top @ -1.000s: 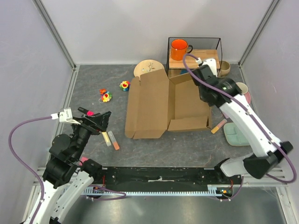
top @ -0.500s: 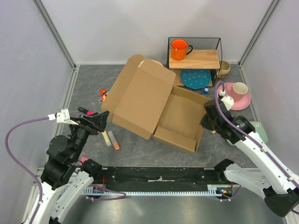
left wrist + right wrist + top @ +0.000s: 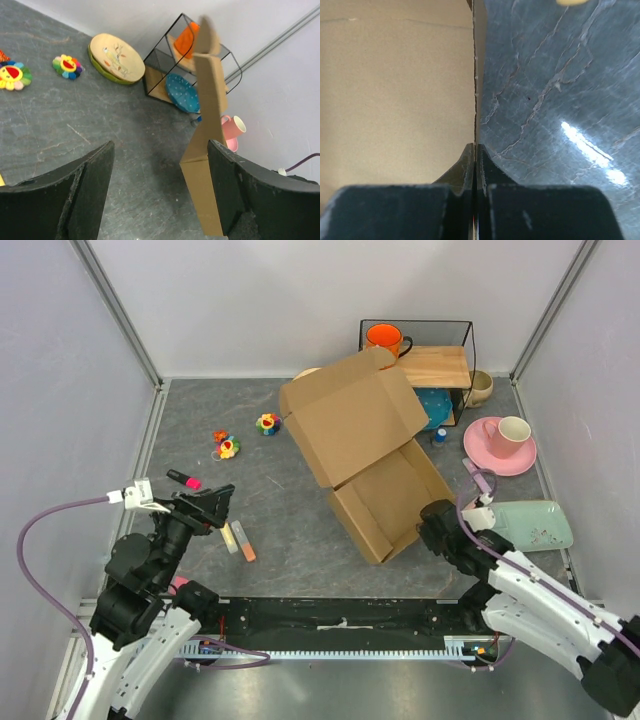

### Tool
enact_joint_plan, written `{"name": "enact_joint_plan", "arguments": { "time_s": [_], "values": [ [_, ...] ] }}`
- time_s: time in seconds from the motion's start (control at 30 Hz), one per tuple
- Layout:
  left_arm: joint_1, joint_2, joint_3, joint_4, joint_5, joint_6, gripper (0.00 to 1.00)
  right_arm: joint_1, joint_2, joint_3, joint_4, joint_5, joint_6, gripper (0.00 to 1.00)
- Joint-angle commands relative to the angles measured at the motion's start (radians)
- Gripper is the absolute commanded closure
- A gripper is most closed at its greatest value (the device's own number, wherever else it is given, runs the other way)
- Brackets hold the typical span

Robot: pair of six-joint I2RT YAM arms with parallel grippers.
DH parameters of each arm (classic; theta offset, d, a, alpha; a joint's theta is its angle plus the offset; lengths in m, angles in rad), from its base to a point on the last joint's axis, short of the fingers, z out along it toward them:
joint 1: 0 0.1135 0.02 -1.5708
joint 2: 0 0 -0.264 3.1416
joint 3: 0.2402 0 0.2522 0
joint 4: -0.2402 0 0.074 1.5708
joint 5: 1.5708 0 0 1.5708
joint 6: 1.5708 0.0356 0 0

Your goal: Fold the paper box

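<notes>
At the table's [image 3: 300, 540] near right, the right claw [image 3: 430, 525] sits clamped on the box's [image 3: 360, 430] wall edge; the left claw [image 3: 212, 505] hangs apart, holding nothing.

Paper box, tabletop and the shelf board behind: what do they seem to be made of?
The paper box looks like plain brown cardboard, matte and unprinted, with creased flaps; its thin cut edge shows in the right wrist view. The tabletop is grey with stone-like veining and a slight sheen, possibly a printed mat. The shelf board looks like light wood with pale grain.
</notes>
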Motion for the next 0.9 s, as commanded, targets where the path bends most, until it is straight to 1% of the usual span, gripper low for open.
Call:
{"name": "enact_joint_plan", "arguments": {
  "time_s": [0.0,0.03,0.1,0.13,0.2,0.23,0.33,0.43,0.47,0.5,0.57,0.6,0.63,0.67,0.73,0.77,0.8,0.87],
  "values": [
    [-0.001,-0.009,-0.047,-0.005,0.021,-0.059,0.19,0.143,0.095,-0.013,0.219,0.177,0.275,1.0],
    [-0.001,-0.009,-0.054,-0.007,0.025,-0.068,0.19,0.169,0.168,-0.003,0.23,0.206,0.298,1.0],
    [-0.001,-0.01,-0.067,-0.012,0.027,-0.072,0.2,0.222,0.253,0.019,0.265,0.217,0.355,1.0],
    [-0.001,-0.013,-0.068,-0.016,0.025,-0.078,0.2,0.237,0.343,0.052,0.269,0.218,0.374,1.0],
    [-0.001,-0.015,-0.073,-0.027,0.019,-0.083,0.2,0.286,0.426,0.092,0.267,0.229,0.436,1.0],
    [-0.001,-0.019,-0.076,-0.034,0.016,-0.083,0.2,0.3,0.496,0.129,0.267,0.231,0.458,1.0],
    [-0.001,-0.029,-0.079,-0.051,-0.002,-0.086,0.2,0.338,0.599,0.193,0.267,0.235,0.503,1.0],
    [-0.001,-0.035,-0.088,-0.058,-0.011,-0.089,0.2,0.357,0.649,0.234,0.267,0.238,0.507,0.99],
    [-0.001,-0.035,-0.091,-0.056,-0.011,-0.089,0.2,0.357,0.653,0.24,0.267,0.235,0.5,0.93],
    [-0.001,-0.032,-0.093,-0.056,-0.011,-0.089,0.2,0.357,0.653,0.249,0.264,0.235,0.474,0.78],
    [-0.001,-0.027,-0.099,-0.054,-0.017,-0.091,0.2,0.357,0.644,0.255,0.256,0.24,0.435,0.65],
    [-0.001,-0.023,-0.099,-0.056,-0.019,-0.091,0.2,0.358,0.624,0.257,0.255,0.243,0.394,0.56],
    [0.0,-0.02,-0.103,-0.051,-0.021,-0.091,0.2,0.357,0.618,0.258,0.244,0.243,0.377,0.51],
    [0.0,-0.01,-0.106,-0.047,-0.021,-0.091,0.2,0.361,0.609,0.26,0.236,0.245,0.363,0.44],
    [-0.001,0.0,-0.114,-0.033,-0.016,-0.091,0.2,0.367,0.595,0.28,0.195,0.246,0.297,0.39],
    [-0.001,0.008,-0.117,-0.028,-0.016,-0.091,0.2,0.38,0.594,0.29,0.18,0.249,0.265,0.34],
    [-0.001,0.017,-0.117,-0.024,-0.013,-0.089,0.2,0.386,0.589,0.319,0.164,0.249,0.236,0.33],
    [-0.001,0.025,-0.113,-0.021,-0.016,-0.085,0.2,0.413,0.575,0.35,0.128,0.245,0.12,0.29]
  ]
}}
